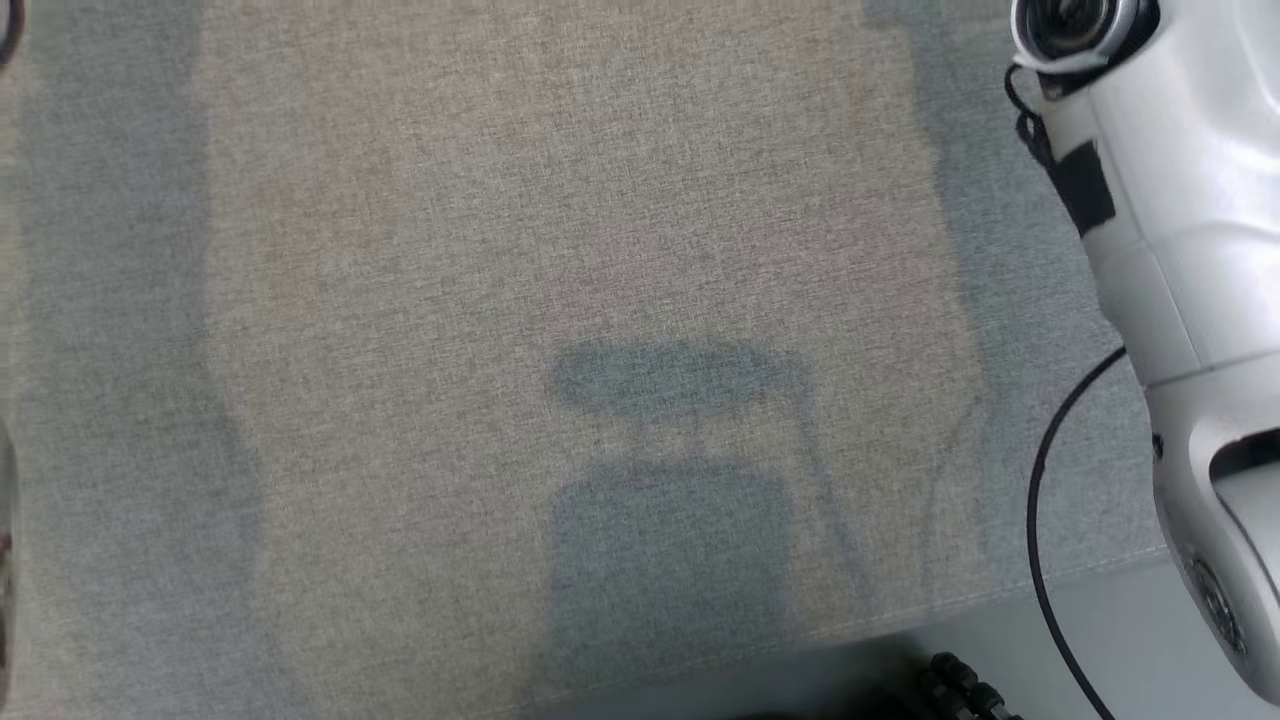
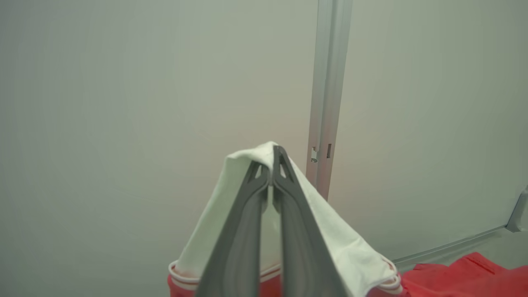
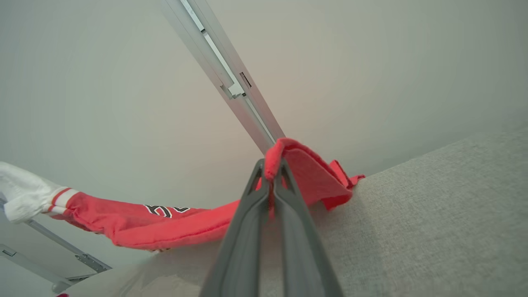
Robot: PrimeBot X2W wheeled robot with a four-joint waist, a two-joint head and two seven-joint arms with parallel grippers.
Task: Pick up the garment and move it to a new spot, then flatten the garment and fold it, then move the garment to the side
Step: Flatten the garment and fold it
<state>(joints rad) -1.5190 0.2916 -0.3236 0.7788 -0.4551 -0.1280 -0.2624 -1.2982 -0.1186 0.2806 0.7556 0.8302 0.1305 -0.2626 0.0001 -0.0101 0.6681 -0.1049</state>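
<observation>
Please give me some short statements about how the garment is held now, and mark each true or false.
1. The left gripper is shut on a white part of the garment. True.
2. The right gripper is open and holds nothing. False: it is shut on a red edge of the garment.
3. The garment lies folded flat on the table. False: it hangs, sagging, between the two grippers.
4. The table has a grey-beige woven cover. True.
</observation>
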